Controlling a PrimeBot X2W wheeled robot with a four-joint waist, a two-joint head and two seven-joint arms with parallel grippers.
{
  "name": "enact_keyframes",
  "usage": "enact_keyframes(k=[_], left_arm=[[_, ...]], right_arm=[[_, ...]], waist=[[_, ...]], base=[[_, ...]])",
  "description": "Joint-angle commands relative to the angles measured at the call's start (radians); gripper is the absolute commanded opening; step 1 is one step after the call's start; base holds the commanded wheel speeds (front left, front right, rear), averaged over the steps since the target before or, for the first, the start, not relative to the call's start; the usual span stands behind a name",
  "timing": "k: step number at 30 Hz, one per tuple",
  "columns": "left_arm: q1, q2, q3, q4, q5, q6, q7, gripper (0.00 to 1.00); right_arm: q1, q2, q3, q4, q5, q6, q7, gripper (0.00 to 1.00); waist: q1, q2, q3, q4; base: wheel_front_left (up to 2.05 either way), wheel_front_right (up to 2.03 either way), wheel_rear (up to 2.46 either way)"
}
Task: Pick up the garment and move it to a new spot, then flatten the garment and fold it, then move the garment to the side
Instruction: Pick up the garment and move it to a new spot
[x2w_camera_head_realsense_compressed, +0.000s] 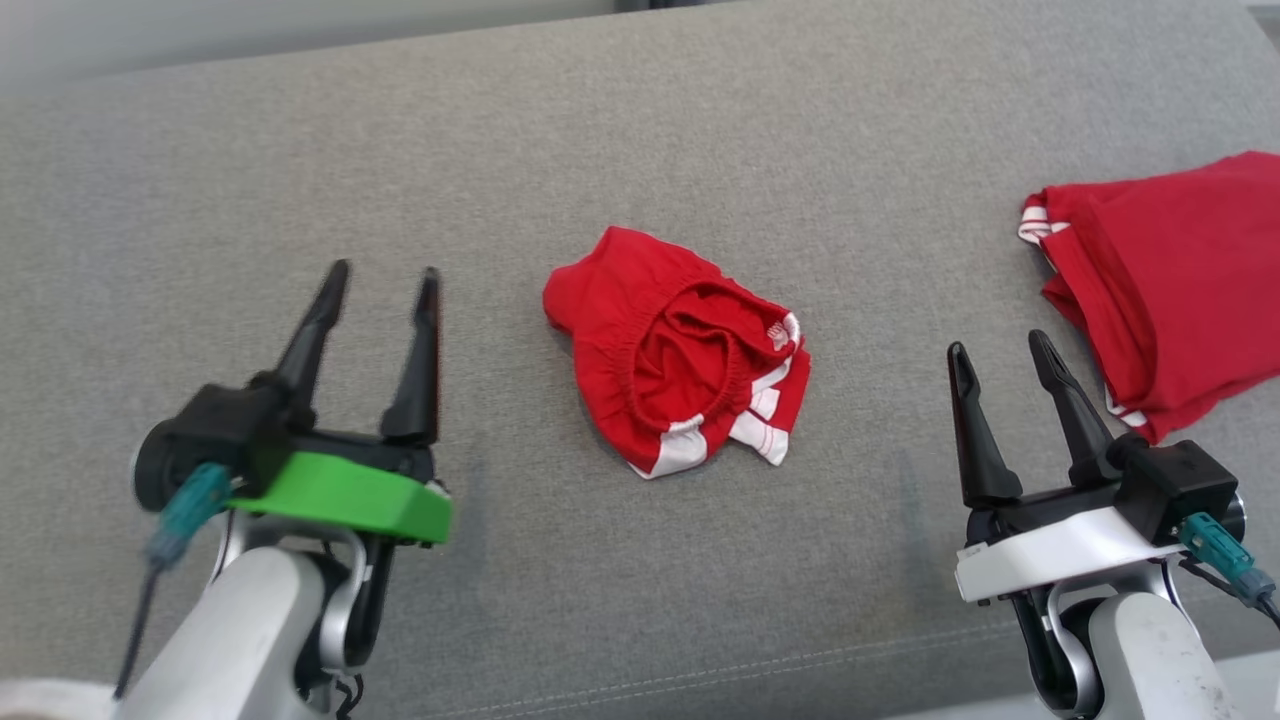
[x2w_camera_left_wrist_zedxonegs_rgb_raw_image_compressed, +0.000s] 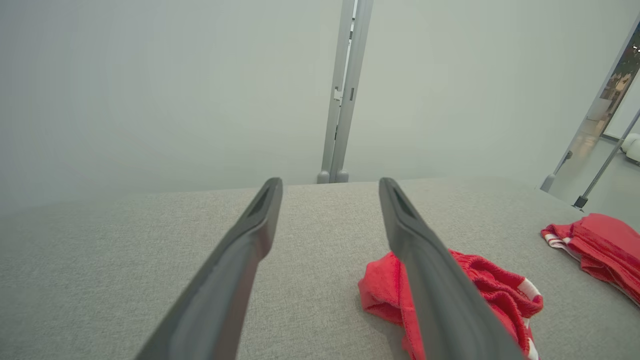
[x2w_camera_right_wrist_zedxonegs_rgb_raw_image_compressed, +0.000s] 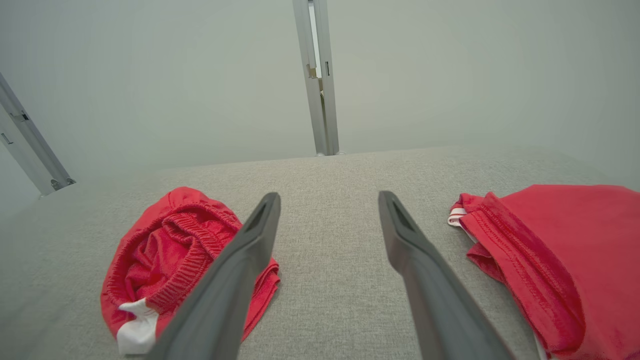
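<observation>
A crumpled red garment (x2w_camera_head_realsense_compressed: 680, 352) with white stripes and an elastic waistband lies bunched in the middle of the grey cushion surface (x2w_camera_head_realsense_compressed: 640, 130). It shows in the left wrist view (x2w_camera_left_wrist_zedxonegs_rgb_raw_image_compressed: 480, 290) to the right of the fingers, and in the right wrist view (x2w_camera_right_wrist_zedxonegs_rgb_raw_image_compressed: 165, 255) to the left. My left gripper (x2w_camera_head_realsense_compressed: 385, 275) hovers open to the garment's left, holding nothing. My right gripper (x2w_camera_head_realsense_compressed: 1000, 350) stands open to its right, also with nothing between its fingers.
A second red garment (x2w_camera_head_realsense_compressed: 1170, 290) with white trim lies folded at the right edge of the cushion (x2w_camera_right_wrist_zedxonegs_rgb_raw_image_compressed: 565, 250), close to my right gripper. A pale wall with a metal post (x2w_camera_left_wrist_zedxonegs_rgb_raw_image_compressed: 345, 90) rises behind the cushion's far edge.
</observation>
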Motion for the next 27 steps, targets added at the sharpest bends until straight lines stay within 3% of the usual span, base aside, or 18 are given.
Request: enact_keyframes(k=[1,10,17,27], left_arm=[[0.037,0.007,0.04,-0.021,-0.022,0.015,-0.028,1.0],[0.193,-0.003,0.242,-0.108,0.055,0.059,-0.056,1.0],[0.323,-0.054,0.341,-0.115,0.156,-0.002,-0.056,1.0],[0.389,-0.103,0.348,-0.013,0.24,-0.081,-0.056,1.0]], right_arm=[[0.002,-0.005,0.008,0.005,0.002,-0.001,0.005,1.0],[0.031,-0.013,0.016,0.008,0.003,-0.001,0.014,1.0],[0.07,-0.018,0.006,0.005,-0.006,-0.001,0.022,1.0],[0.127,-0.014,-0.015,-0.019,-0.024,-0.001,0.041,1.0]], waist=[[0.0,-0.0001,-0.042,0.041],[0.0,-0.0001,-0.081,0.067],[0.0,-0.0001,-0.116,0.073],[0.0,-0.0001,-0.162,0.074]], base=[[0.0,0.0,0.0],[0.0,0.0,0.0],[0.0,0.0,0.0],[0.0,0.0,0.0]])
